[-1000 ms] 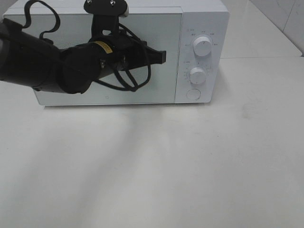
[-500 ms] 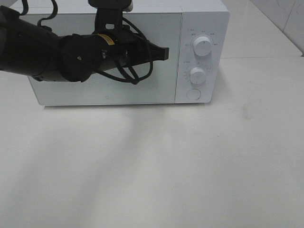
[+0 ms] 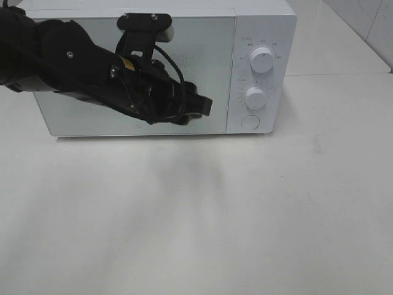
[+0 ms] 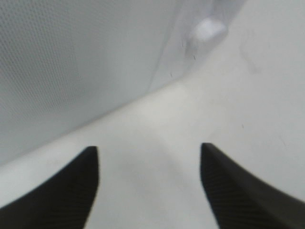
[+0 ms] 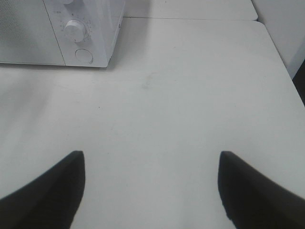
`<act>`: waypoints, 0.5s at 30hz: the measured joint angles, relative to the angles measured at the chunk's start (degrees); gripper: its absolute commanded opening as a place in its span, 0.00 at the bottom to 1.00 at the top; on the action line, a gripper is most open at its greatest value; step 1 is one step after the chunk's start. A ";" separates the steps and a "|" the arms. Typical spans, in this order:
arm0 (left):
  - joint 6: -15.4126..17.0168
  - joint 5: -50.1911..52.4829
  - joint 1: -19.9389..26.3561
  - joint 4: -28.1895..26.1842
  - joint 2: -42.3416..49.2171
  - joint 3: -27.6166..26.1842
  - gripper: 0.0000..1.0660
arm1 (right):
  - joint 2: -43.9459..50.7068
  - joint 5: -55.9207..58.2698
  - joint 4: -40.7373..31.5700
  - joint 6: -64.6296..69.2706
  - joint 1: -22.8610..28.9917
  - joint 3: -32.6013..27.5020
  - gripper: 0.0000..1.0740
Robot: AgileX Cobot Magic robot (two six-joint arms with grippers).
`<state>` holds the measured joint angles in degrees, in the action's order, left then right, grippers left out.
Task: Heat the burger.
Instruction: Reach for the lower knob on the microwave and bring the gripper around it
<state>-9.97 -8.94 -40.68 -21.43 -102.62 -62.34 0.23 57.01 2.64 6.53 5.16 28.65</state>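
White tabletop takes up the near ground of the high view. The right gripper does not show in that view. Its own camera has its dark fingers wide apart over the table with nothing between them.

Farther back, toward 12 o'clock, the left gripper hangs in front of the microwave, its black arm reaching in from 10 o'clock. Its fingers stand apart, with only tabletop between them. Whether it touches the closed door I cannot tell.

At 3 o'clock from that gripper is the control panel, with an upper dial, a lower dial and a round button.

The burger shows in no view, so I cannot tell where it lies.
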 measured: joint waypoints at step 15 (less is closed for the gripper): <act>0.63 -40.51 0.00 12.09 8.08 0.00 0.96 | 0.00 0.00 0.00 0.00 0.00 0.00 0.70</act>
<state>-9.34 -49.45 -40.68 -9.34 -94.54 -62.34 0.23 57.01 2.64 6.53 5.16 28.65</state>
